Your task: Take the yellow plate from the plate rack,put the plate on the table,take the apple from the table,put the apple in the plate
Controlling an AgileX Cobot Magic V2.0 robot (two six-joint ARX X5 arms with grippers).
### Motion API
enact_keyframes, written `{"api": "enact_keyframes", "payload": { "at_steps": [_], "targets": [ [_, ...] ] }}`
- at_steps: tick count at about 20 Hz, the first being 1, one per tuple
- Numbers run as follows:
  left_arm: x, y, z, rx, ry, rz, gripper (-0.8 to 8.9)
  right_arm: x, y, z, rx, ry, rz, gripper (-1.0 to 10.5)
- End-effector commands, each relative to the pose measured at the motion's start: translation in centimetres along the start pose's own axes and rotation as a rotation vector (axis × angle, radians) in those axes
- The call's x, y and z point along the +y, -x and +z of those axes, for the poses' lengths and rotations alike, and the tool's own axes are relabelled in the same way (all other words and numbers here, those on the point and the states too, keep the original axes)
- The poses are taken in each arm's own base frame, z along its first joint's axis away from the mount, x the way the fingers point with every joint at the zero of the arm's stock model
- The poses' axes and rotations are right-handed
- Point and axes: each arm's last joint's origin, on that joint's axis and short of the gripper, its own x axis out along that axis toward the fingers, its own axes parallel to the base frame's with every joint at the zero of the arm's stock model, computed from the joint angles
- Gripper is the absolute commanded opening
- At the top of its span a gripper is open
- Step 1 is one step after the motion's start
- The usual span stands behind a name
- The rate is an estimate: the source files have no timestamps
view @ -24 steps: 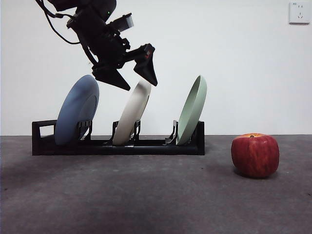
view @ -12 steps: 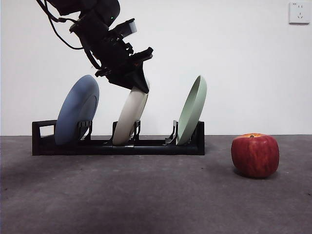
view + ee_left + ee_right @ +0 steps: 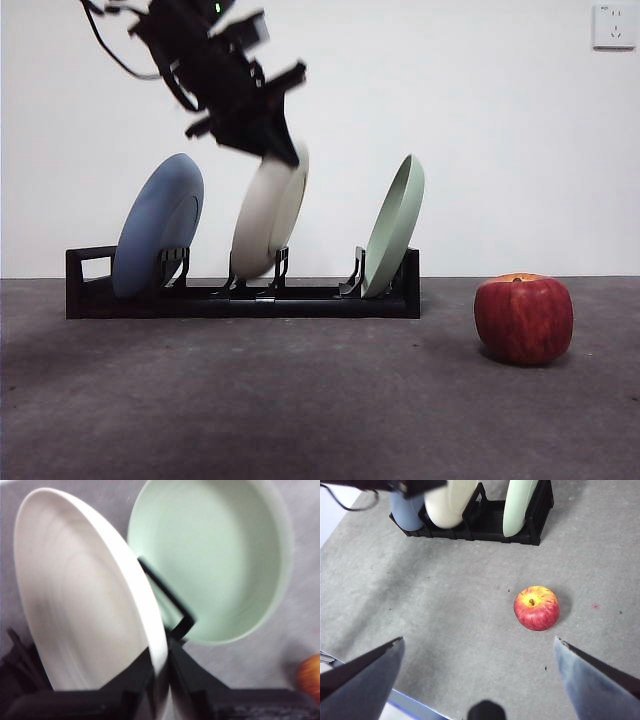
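The yellow plate (image 3: 265, 220), pale cream, hangs tilted over the middle slot of the black plate rack (image 3: 300, 300), its lower edge raised above the rack base. My left gripper (image 3: 285, 150) is shut on the plate's top rim; in the left wrist view the jaws (image 3: 160, 660) pinch the rim of the plate (image 3: 85, 595). The red apple (image 3: 523, 318) sits on the dark grey table (image 3: 320, 400) to the right of the rack. My right gripper (image 3: 479, 641) is open and empty, high above the table, with the apple (image 3: 536, 608) below it.
A blue plate (image 3: 158, 225) stands in the rack's left slot and a pale green plate (image 3: 395, 225) in its right slot, close on either side of the cream plate. A white wall with an outlet (image 3: 612, 25) is behind.
My left gripper came down, shut on the cream plate's top rim, and has lifted it up and slightly left; the plate's lower edge has risen out of the slot.
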Motion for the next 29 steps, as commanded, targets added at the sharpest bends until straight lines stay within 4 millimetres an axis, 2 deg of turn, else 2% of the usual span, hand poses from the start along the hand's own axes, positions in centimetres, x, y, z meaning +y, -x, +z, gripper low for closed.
{"api": "enact_keyframes", "payload": {
  "at_steps": [1, 3, 7, 9, 12, 15, 18, 21, 25, 29],
  "targets": [
    [-0.7, 2.5, 1.4, -0.074, 0.004, 0.004, -0.08, 0.1, 0.1, 0.1, -0.01, 0.014, 0.004, 5.0],
    [-1.3, 4.5, 2.2, -0.12, 0.018, -0.002, -0.08, 0.1, 0.1, 0.1, -0.01, 0.014, 0.004, 5.0],
    [-3.6, 9.5, 2.8, -0.123, -0.024, -0.151, -0.08, 0.1, 0.1, 0.1, -0.009, 0.014, 0.004, 5.0],
    [-5.4, 12.3, 2.4, -0.081, -0.131, -0.154, -0.08, 0.1, 0.1, 0.1, -0.01, 0.02, 0.004, 5.0],
    [-8.7, 15.9, 0.8, 0.041, -0.309, -0.038, -0.06, 0.1, 0.1, 0.1, -0.01, 0.027, 0.004, 5.0],
    [-12.7, 17.8, -0.9, 0.163, -0.465, 0.057, -0.06, 0.1, 0.1, 0.1, -0.01, 0.03, 0.004, 5.0],
    [-16.4, 17.4, -2.7, 0.269, -0.6, 0.095, -0.06, 0.1, 0.1, 0.1, -0.01, 0.031, 0.004, 5.0],
    [-19.3, 14.6, -6.1, 0.379, -0.729, 0.128, -0.06, 0.1, 0.1, 0.1, -0.009, 0.03, 0.004, 5.0],
    [-21.1, 10.3, -12.3, 0.439, -0.85, 0.163, -0.06, 0.1, 0.1, 0.1, -0.009, 0.029, 0.004, 5.0],
    [-22.9, 6.9, -16.9, 0.458, -0.959, 0.206, -0.06, 0.1, 0.1, 0.1, -0.007, 0.028, 0.005, 5.0]
  ]
}}
